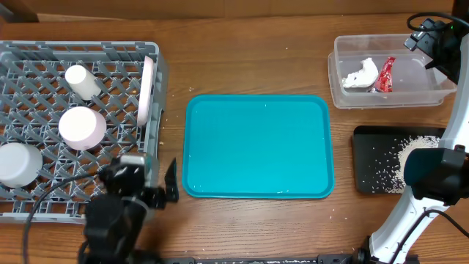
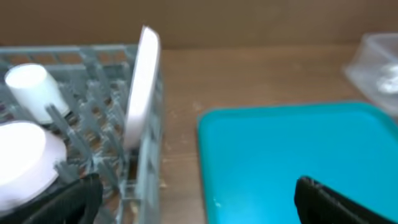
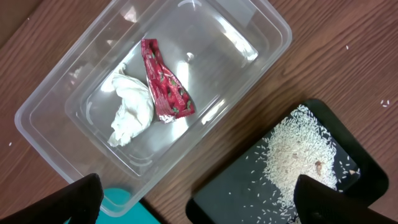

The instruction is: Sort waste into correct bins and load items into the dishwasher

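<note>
The grey dish rack (image 1: 44,51) at the left holds a white cup (image 1: 80,81), a round white dish (image 1: 80,126), a pale round bowl (image 1: 16,163) and a white plate on edge (image 1: 146,89). The left wrist view shows the rack (image 2: 93,62), cup (image 2: 31,87) and plate (image 2: 140,87). My left gripper (image 1: 163,189) (image 2: 199,205) is open and empty by the rack's front right corner. The clear tub (image 1: 429,92) (image 3: 56,124) holds the napkin (image 1: 361,75) (image 3: 130,112) and red wrapper (image 1: 385,73) (image 3: 165,87). Rice (image 1: 407,154) (image 3: 298,149) lies in the black tray (image 1: 366,165) (image 3: 242,199). My right gripper (image 1: 432,40) (image 3: 205,205) is open, above both.
The teal serving tray (image 1: 256,147) (image 2: 280,155) lies in the middle of the wooden table with only a few crumbs on it. A few rice grains lie on the wood around the black tray. The right arm's base stands at the front right.
</note>
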Robot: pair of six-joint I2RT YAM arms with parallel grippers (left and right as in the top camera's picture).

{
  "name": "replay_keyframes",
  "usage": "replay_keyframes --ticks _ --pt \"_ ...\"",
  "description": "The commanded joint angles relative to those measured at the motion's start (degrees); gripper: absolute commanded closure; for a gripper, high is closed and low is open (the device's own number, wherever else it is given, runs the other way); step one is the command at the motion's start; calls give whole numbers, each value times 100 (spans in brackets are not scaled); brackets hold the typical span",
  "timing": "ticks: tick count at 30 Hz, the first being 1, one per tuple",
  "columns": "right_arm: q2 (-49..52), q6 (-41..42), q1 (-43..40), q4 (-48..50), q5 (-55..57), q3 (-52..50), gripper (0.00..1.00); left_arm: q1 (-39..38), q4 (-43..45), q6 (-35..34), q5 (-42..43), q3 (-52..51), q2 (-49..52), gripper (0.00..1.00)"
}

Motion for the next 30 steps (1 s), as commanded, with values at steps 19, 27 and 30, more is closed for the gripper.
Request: replay_keyframes --ticks 19,27,30 --pt "-164 -17 4 15 -7 39 0 1165 2837 658 87 -3104 -1860 0" --pt "-164 -17 4 15 -7 39 0 1150 2780 654 -9 -3101 -1985 0" --pt "-164 -17 4 15 -7 39 0 1145 2780 654 -9 -3101 -1982 0"
